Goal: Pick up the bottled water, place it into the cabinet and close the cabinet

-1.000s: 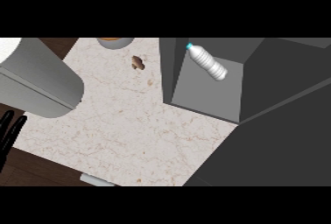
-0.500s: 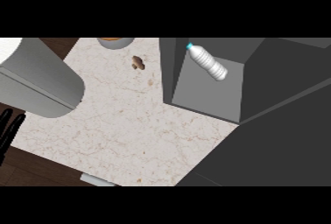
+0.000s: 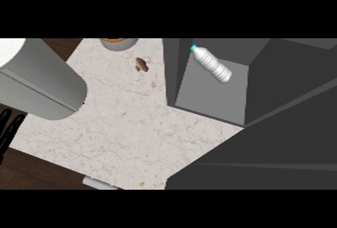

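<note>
Grey cabinet [image 3: 217, 95] holds the bottled water [image 3: 212, 65] lying inside; left robot hand [image 3: 9, 127] rests, fingers straight.

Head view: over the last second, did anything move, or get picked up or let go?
The cabinet door swung partway towards closed. The black left hand at the left edge sits a touch further out of view than a second ago. The clear plastic water bottle with a blue cap still lies inside the dark grey cabinet, untouched, and the grey cylinder and speckled beige counter look the same.
</note>
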You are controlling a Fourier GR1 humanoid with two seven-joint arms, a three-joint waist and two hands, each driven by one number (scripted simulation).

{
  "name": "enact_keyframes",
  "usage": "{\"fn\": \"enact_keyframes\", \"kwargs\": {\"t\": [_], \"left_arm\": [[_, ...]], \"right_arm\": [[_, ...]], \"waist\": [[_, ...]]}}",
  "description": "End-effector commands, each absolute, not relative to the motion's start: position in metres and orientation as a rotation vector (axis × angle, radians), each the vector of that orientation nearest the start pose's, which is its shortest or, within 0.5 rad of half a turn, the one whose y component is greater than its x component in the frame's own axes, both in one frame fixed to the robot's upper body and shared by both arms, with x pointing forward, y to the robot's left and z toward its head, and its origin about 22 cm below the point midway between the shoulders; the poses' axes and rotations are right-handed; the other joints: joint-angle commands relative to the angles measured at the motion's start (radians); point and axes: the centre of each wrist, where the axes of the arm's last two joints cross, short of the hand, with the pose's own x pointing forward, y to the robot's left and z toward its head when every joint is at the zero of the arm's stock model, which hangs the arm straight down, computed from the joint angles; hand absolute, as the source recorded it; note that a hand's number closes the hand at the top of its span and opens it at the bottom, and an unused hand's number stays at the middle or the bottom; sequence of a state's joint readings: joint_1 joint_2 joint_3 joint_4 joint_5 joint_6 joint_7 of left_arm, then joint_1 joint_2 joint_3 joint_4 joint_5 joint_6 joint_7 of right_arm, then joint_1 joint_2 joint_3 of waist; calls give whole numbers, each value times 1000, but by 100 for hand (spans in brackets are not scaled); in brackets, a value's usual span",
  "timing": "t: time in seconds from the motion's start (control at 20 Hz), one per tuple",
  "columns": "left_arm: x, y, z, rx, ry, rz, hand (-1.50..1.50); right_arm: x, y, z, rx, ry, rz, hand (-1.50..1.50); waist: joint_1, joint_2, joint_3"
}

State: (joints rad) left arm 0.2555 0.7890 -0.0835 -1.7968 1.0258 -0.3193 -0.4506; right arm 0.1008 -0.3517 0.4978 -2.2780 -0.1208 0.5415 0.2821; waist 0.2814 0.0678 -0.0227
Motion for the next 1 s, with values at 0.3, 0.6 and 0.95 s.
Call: {"fn": "enact_keyframes", "kwargs": {"t": [0.3, 0.6, 0.95], "left_arm": [[182, 361, 68, -592, -1846, 52, -150], [181, 372, 67, -558, -1864, 78, -150], [180, 374, 61, -556, -1857, 94, -150]], "right_arm": [[222, -136, 130, 516, -1541, 960, 150], [272, -109, 150, 384, -1597, 739, 150], [331, -83, 181, 253, -1624, 561, 150]], "waist": [[-7, -9, 7], [-38, -23, 12], [-57, -24, 17]]}}
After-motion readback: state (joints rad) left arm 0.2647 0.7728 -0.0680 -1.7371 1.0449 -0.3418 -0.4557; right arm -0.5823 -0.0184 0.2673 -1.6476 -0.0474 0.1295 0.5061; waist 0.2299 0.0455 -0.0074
